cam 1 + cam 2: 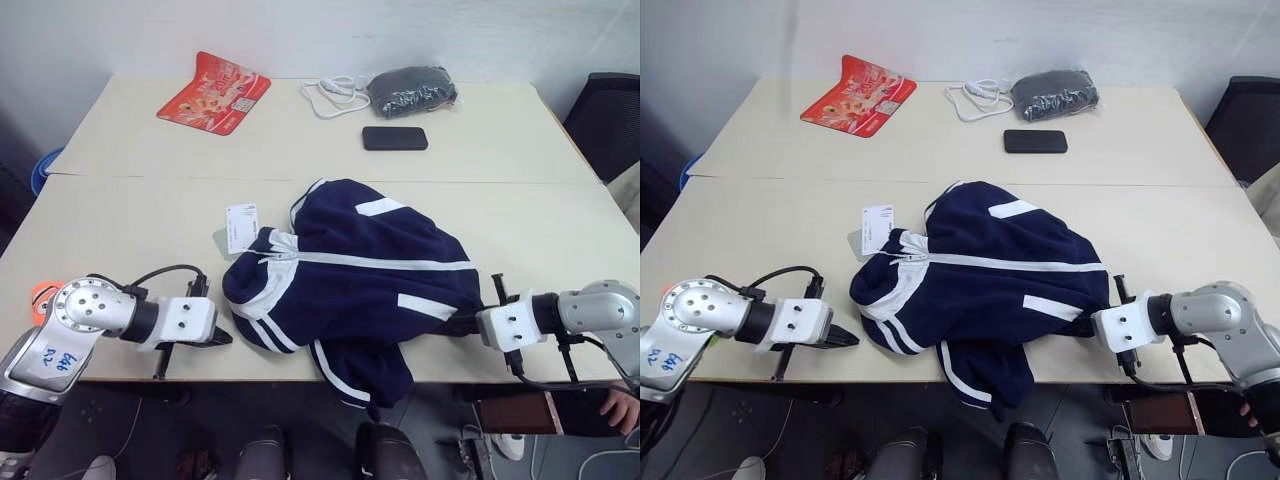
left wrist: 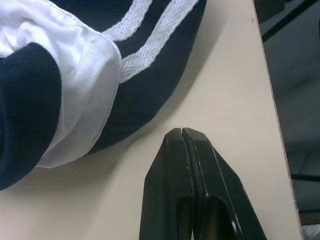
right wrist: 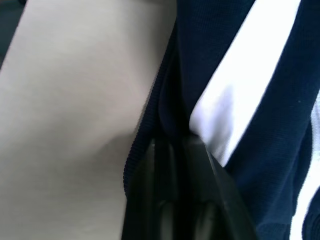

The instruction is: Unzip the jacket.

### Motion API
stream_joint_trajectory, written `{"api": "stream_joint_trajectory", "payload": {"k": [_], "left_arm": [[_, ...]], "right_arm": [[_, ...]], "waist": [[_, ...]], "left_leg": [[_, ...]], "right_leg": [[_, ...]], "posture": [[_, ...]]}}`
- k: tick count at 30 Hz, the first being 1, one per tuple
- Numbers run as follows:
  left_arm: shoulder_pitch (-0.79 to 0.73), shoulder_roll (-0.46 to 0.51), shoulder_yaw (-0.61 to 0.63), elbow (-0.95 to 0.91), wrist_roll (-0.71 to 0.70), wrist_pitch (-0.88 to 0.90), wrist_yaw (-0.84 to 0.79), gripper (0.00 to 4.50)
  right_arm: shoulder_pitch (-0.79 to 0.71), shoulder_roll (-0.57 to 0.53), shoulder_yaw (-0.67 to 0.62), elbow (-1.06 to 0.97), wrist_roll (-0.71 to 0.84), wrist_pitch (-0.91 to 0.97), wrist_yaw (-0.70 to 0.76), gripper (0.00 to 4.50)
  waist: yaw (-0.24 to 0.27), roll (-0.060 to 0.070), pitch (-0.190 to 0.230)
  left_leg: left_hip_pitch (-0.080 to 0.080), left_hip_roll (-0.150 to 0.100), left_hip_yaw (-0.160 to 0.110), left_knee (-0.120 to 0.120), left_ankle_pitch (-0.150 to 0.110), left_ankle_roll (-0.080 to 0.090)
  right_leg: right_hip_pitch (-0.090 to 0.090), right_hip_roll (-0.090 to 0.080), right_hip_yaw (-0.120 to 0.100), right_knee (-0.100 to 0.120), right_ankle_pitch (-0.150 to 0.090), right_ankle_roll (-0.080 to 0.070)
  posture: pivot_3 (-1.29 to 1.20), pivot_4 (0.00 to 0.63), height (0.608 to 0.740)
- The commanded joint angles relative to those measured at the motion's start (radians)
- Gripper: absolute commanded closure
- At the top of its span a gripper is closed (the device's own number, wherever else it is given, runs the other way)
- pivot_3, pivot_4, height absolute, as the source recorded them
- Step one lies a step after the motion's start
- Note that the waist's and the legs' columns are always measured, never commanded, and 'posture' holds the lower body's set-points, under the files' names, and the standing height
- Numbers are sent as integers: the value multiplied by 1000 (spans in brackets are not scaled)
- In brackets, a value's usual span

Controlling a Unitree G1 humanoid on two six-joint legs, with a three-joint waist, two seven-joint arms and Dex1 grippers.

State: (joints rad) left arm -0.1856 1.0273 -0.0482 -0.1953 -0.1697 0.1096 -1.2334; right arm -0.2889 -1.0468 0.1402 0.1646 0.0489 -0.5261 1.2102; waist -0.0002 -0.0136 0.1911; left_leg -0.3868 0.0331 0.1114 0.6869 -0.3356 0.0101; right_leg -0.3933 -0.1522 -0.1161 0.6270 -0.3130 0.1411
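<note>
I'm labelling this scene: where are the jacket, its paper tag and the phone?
jacket [image 1: 360, 275]: left eye view, navy body below the zipper line.
paper tag [image 1: 241, 227]: left eye view, card's middle.
phone [image 1: 394, 138]: left eye view, screen's middle.

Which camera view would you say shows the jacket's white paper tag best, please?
The left eye view: the paper tag lies flat beside the jacket collar. The right eye view shows it likewise; both wrist views show jacket fabric.

Two tables [image 1: 120, 215] stood pushed together. On them lay one navy jacket [image 1: 360, 275] with one white paper tag [image 1: 241, 227], one red packet [image 1: 214, 92], one white cable [image 1: 335, 96], one dark grey bundle [image 1: 411, 89] and one black phone [image 1: 394, 138]. Two robot grippers were present: one left gripper [image 1: 222, 338], one right gripper [image 1: 462, 324].
</note>
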Motion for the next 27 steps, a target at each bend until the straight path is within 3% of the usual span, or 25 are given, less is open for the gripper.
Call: {"api": "stream_joint_trajectory", "payload": {"k": [1, 3, 5, 10, 14, 20, 27], "left_arm": [[-20, -2, 61, -36, -77, 76, 5, 4500], [-47, 1, 88, -25, -118, 124, 3, 4500], [-91, 7, 121, 2, -159, 182, 4, 4500], [-227, -2, 163, 139, -202, 292, 24, 4500], [-419, -55, 79, 371, -30, 129, 131, 4500], [-627, -186, -60, 622, 103, -69, 114, 4500], [-698, -269, -134, 789, 127, -130, -26, 4500]], "right_arm": [[17, -33, -36, -9, 41, 4, 32, 3028], [18, -42, -61, -21, 57, 29, 26, 2324], [32, -69, -104, -82, 156, 171, 62, 1677], [24, -146, -211, -226, 403, 535, 147, 1677], [-113, -99, -220, -336, 526, 765, 81, 1677], [-272, 65, -116, -448, 495, 894, -45, 1677], [-347, 169, -77, -450, 456, 941, -96, 1677]], "waist": [[0, 0, 0], [1, 0, 0], [3, 0, 0], [1, 0, 0], [-1, 0, 0], [6, 0, 0], [4, 0, 0]], "left_leg": [[0, 0, 0, 0, 0, 0], [0, 0, 0, 0, 0, 0], [0, 0, 0, 1, 0, 0], [0, 0, -3, 2, 0, 0], [0, 0, -3, 2, 0, 0], [-3, -1, -2, 4, -1, 0], [-9, -1, -3, 8, -1, 1]], "right_leg": [[0, 0, 0, 0, 0, 0], [0, 0, 0, 0, 0, 0], [0, 0, 0, 0, 0, 0], [1, 0, -1, 1, 0, 0], [1, 1, -1, 1, 0, 0], [0, 1, -3, 1, 0, 0], [-3, 1, -4, 1, 0, 1]], "posture": [[0, 150, 740], [0, 150, 740], [0, 150, 740], [0, 150, 740], [0, 150, 740], [0, 150, 740], [0, 150, 740]]}}
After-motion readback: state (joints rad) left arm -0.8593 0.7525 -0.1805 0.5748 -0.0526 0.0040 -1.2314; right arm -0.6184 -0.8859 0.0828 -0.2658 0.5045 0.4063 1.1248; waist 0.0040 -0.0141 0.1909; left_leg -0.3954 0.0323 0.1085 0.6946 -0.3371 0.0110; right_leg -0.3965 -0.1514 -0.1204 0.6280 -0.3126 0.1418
